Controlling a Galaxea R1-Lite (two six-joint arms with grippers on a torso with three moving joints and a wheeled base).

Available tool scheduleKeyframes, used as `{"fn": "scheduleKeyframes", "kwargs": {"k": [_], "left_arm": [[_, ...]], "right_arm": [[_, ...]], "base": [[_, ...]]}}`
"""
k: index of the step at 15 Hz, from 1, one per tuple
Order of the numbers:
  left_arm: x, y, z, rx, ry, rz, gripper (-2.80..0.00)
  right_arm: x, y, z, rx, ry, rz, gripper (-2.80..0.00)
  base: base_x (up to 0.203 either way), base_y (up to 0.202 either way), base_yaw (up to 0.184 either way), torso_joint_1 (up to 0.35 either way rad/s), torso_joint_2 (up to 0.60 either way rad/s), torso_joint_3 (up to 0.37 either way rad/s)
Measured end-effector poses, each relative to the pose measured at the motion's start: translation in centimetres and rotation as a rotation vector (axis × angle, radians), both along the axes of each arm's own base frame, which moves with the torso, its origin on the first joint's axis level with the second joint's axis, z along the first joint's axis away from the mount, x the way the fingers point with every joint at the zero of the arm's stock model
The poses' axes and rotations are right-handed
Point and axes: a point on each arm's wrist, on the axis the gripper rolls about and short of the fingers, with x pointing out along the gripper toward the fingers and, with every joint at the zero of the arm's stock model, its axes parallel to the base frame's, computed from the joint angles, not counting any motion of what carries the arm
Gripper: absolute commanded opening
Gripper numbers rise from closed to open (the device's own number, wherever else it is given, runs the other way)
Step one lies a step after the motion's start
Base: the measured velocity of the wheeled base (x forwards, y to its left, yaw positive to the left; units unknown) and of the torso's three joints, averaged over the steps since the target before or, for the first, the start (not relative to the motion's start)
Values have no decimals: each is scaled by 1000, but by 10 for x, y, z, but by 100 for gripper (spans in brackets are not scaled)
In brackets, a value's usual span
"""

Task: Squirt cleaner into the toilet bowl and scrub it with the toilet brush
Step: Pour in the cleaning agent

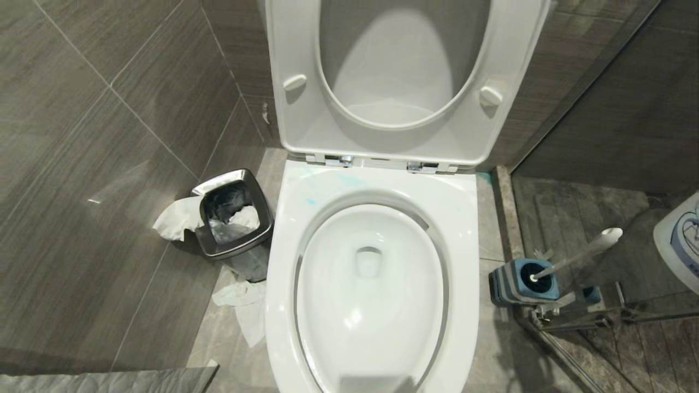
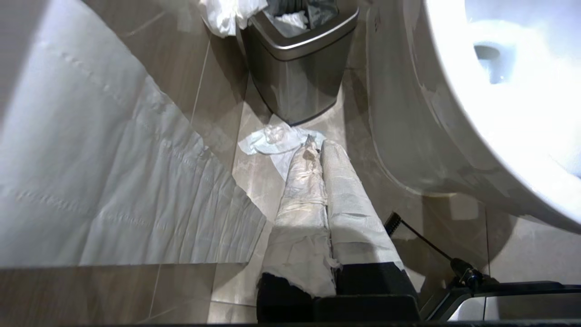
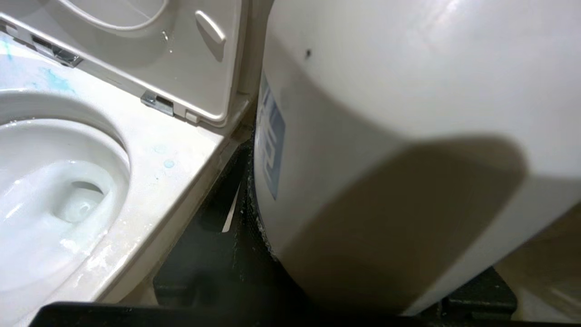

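Note:
The toilet bowl [image 1: 464,218] stands open in the middle of the head view, with seat and lid raised. Pale blue cleaner [image 1: 312,201] is smeared on the rim's back left; the smears also show in the right wrist view as cleaner [image 3: 54,81]. The toilet brush [image 1: 579,256] leans in its blue-and-grey striped base [image 1: 508,284] on the floor right of the bowl. My right gripper [image 3: 358,236] is shut on a white bottle [image 3: 408,113] with a blue label, beside the bowl's right rim; the bottle [image 1: 680,240] shows at the head view's right edge. My left gripper [image 2: 317,147] is shut, paper-wrapped, low left of the bowl.
A square steel bin [image 1: 232,218] with tissue in it stands against the wall left of the bowl. Crumpled tissue [image 1: 243,305] lies on the floor before it. A glass partition frame [image 1: 579,319] runs along the right, behind the brush base.

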Motion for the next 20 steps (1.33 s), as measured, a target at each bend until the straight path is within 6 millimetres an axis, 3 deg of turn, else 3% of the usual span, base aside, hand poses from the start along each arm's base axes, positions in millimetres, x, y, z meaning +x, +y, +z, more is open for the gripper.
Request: {"fn": "scheduleKeyframes", "kwargs": {"k": [5,11,15,20], "left_arm": [[0,0,0,0,-1,3,-280],[0,0,0,0,-1,2,-280],[0,0,0,-1,-1,3,-280],[0,0,0,-1,-1,5,-280]], "right_arm": [[21,5,3,-38,24,1,-280],[69,22,16,13,2,51,-280],[99,46,15,25,22,87,-280],[135,84,6,17,105,-5,-280]], "base": [[0,0,0,0,1,203],[0,0,0,3,0,201],[0,0,0,3,2,204],[0,0,0,2,3,200]]}}
